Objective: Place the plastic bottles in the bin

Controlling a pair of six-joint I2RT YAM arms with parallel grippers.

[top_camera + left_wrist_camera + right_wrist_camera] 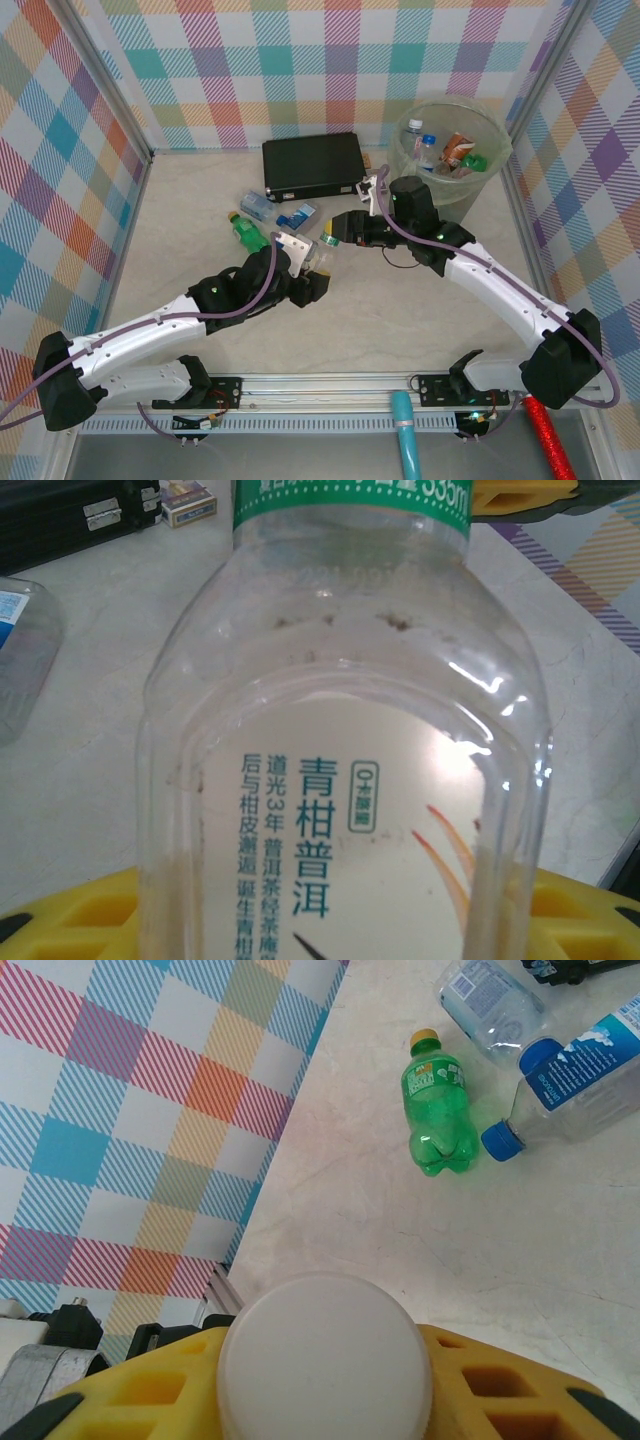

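Partly done: several plastic bottles (pixel 458 150) sit in the far-right bin (pixel 503 150), three loose bottles (pixel 246 232) lie on the table (pixel 400 310), and one clear bottle (pixel 322 255) is clamped in the left tool (pixel 313 266), with the right tool (pixel 334 238) flanking its white cap (pixel 325 1355), grip unclear.

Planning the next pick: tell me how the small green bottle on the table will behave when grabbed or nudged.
The green bottle looks empty, so probably light and easily dented by a firm squeeze. Lying on its side on the smooth table, it would likely roll if nudged sideways. Its glossy, waisted body may slip.
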